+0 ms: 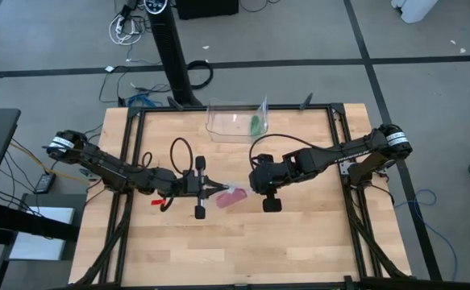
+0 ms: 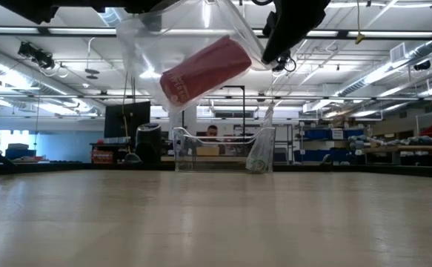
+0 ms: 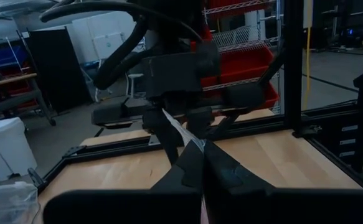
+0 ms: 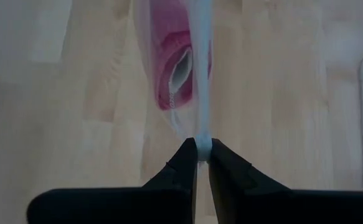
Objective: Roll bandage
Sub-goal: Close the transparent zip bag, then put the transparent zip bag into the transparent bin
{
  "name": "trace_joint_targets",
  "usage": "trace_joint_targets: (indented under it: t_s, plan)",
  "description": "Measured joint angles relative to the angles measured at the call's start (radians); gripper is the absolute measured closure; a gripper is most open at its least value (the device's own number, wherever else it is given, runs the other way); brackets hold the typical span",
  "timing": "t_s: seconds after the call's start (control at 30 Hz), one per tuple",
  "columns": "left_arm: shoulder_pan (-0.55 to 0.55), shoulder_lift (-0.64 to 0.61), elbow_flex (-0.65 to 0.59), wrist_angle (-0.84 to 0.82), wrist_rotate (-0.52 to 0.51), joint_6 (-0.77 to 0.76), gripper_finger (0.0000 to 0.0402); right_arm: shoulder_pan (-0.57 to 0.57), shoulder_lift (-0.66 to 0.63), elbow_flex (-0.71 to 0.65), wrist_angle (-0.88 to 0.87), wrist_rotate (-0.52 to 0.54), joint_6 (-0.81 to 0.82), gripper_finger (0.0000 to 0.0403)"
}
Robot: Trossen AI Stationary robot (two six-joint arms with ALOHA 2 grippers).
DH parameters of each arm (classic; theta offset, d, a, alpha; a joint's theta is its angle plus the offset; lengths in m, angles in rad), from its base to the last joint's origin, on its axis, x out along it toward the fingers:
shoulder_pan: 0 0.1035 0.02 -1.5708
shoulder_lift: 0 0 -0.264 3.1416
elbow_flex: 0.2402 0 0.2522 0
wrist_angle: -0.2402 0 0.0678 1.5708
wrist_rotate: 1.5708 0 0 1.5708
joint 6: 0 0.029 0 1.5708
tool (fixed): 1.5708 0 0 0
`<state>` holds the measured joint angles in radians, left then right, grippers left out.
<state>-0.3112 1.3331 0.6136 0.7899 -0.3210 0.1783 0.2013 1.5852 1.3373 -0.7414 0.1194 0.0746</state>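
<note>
A rolled magenta-pink bandage [image 2: 205,70] is seen inside a clear plastic bag [image 2: 145,41], which is held clear of the wooden bench [image 1: 299,242] between the two arms, near its middle. The bag's edge is pinched by the left gripper [image 1: 215,191], whose jaws are clenched on the thin plastic in the left wrist view. The opposite edge is gripped by the right gripper [image 4: 202,152], its jaws likewise clenched on the film. A clear plastic bin [image 1: 233,121] holding a small green item [image 1: 255,125] is set at the bench's far edge.
</note>
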Motion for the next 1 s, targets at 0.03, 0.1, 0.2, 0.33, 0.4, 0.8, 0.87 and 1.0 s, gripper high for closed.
trace_joint_targets:
  t_s: [0.03, 0.1, 0.2, 0.33, 0.4, 0.8, 0.87, 1.0]
  plan:
    - [-0.001, 0.0, 0.0, 0.001, 0.0, 0.0, 0.0401, 0.002, 0.0, 0.0, 0.0, 0.011, 0.0, 0.0374]
    - [-0.001, 0.0, 0.001, 0.001, 0.0, 0.0, 0.0401, 0.009, 0.0, 0.0, 0.001, 0.018, -0.003, 0.0373]
    - [-0.001, 0.0, 0.002, 0.0, -0.004, 0.001, 0.0401, 0.023, 0.0, 0.0, 0.002, 0.038, 0.0, 0.0362]
    - [-0.001, -0.002, 0.003, -0.007, -0.026, 0.001, 0.0401, 0.044, -0.011, -0.004, -0.019, 0.097, 0.002, 0.0324]
    - [-0.002, -0.001, 0.003, -0.015, -0.026, 0.001, 0.0401, 0.049, -0.031, -0.004, -0.012, 0.112, 0.01, 0.0301]
    - [-0.002, -0.001, 0.002, -0.019, -0.027, 0.0, 0.0401, 0.054, -0.092, -0.002, 0.107, 0.11, 0.004, 0.0238]
    - [-0.002, -0.001, 0.002, -0.019, -0.027, 0.0, 0.0401, 0.054, -0.087, -0.002, 0.137, 0.079, -0.008, 0.0246]
    - [-0.002, -0.001, 0.002, -0.021, -0.028, 0.0, 0.0401, 0.051, -0.07, 0.0, 0.182, 0.045, -0.031, 0.0278]
